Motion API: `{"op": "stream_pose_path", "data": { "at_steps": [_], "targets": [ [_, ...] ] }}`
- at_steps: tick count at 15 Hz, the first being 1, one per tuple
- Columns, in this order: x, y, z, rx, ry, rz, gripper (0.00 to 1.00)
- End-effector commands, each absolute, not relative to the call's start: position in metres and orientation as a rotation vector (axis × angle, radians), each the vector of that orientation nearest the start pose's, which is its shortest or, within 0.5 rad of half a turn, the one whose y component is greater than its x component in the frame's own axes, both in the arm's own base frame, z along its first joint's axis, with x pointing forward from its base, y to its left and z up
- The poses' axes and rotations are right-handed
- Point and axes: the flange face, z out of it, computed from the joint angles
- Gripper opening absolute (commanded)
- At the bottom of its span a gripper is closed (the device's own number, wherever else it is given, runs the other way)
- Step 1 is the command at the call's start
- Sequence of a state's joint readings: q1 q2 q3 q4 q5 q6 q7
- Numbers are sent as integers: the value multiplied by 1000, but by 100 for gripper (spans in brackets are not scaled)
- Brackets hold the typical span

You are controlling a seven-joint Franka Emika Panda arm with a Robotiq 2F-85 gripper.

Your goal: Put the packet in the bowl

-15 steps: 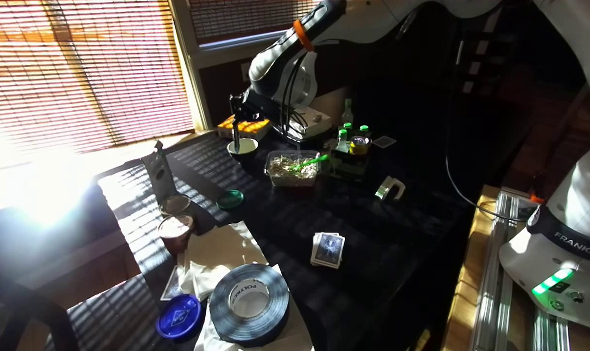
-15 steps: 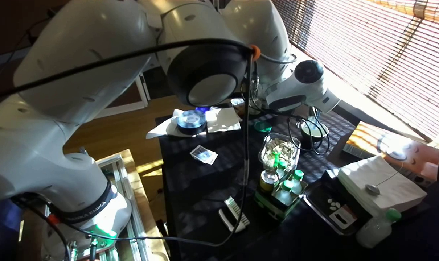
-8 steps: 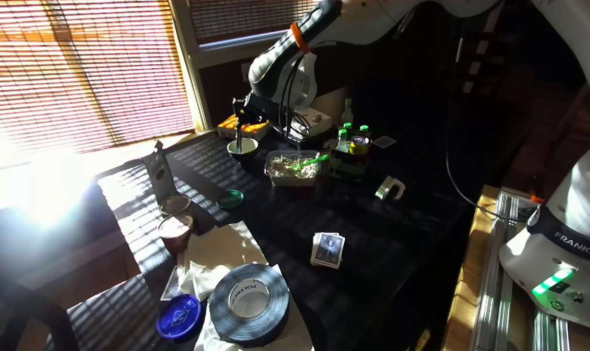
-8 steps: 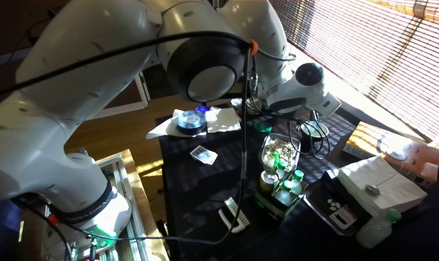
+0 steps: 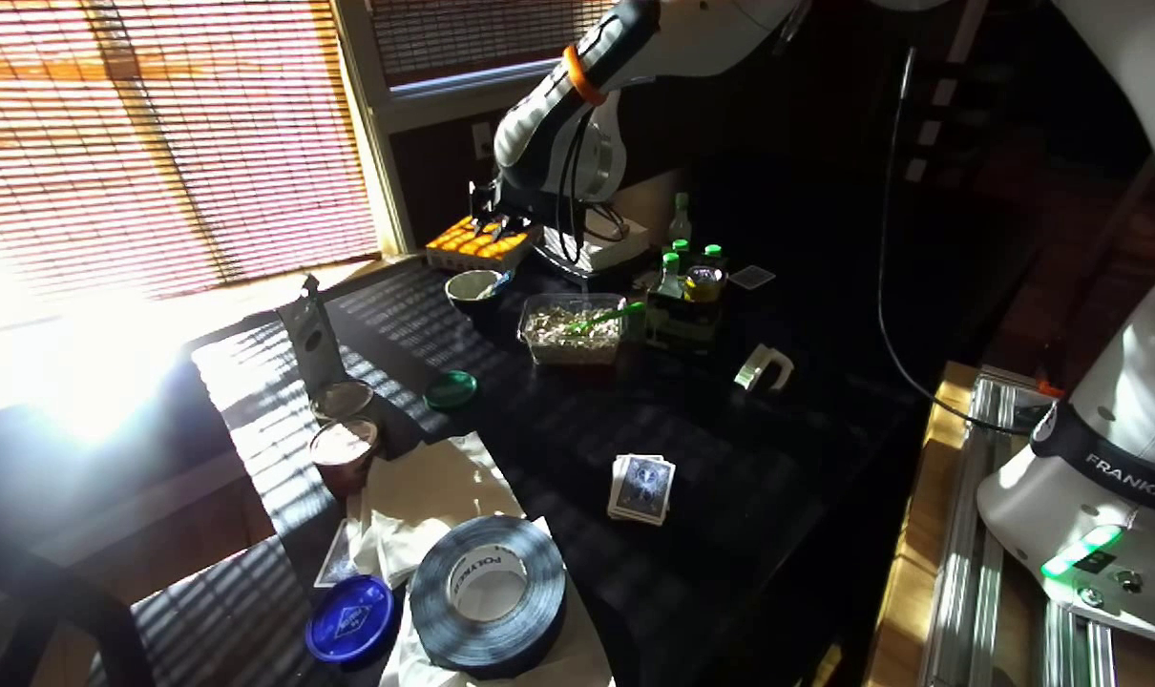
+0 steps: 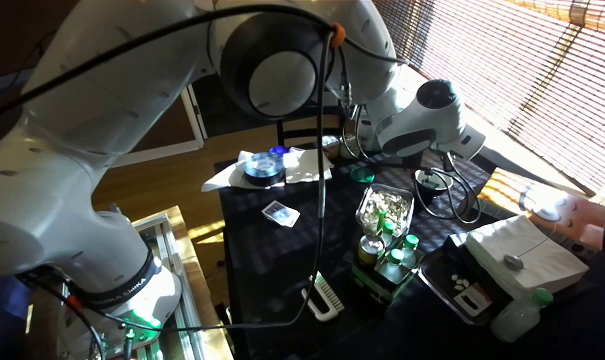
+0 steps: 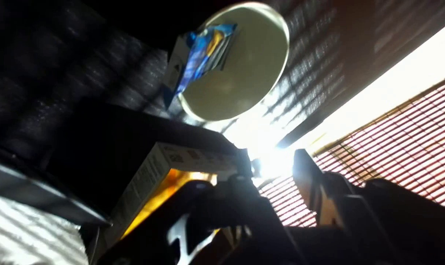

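Now the partly open pincer [image 7: 274,158] has left the packet [image 7: 204,53] partly inside the bowl [image 7: 244,68], so placing seems nearly done.

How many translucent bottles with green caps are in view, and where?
4: three green-capped translucent bottles stand in the open dark box; the fourth bottle is beside the black tray. Others may be hidden.

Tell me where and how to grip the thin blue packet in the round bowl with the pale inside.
Take the packet by the end jutting past the rim of the bowl, probably from above, jaws on its broad faces: it looks thin and leans tilted across the rim, leaving that end exposed.
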State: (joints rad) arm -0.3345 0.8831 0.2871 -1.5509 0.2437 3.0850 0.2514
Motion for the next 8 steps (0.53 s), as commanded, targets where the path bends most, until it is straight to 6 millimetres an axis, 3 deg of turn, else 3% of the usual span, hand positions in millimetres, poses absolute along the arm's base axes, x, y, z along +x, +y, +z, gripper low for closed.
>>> {"op": "stream_pose_path", "data": {
  "at_steps": [1,4,6,7,8],
  "targets": [
    [739,-131,253,-2612,866,-938,66],
    [743,-135,283,-2552,804,-970,87],
    [744,-119,304,-2468,705,-928,99],
    [744,-126,284,-2521,785,-967,84],
    [745,-121,293,-2493,749,-955,90]
  ]
}}
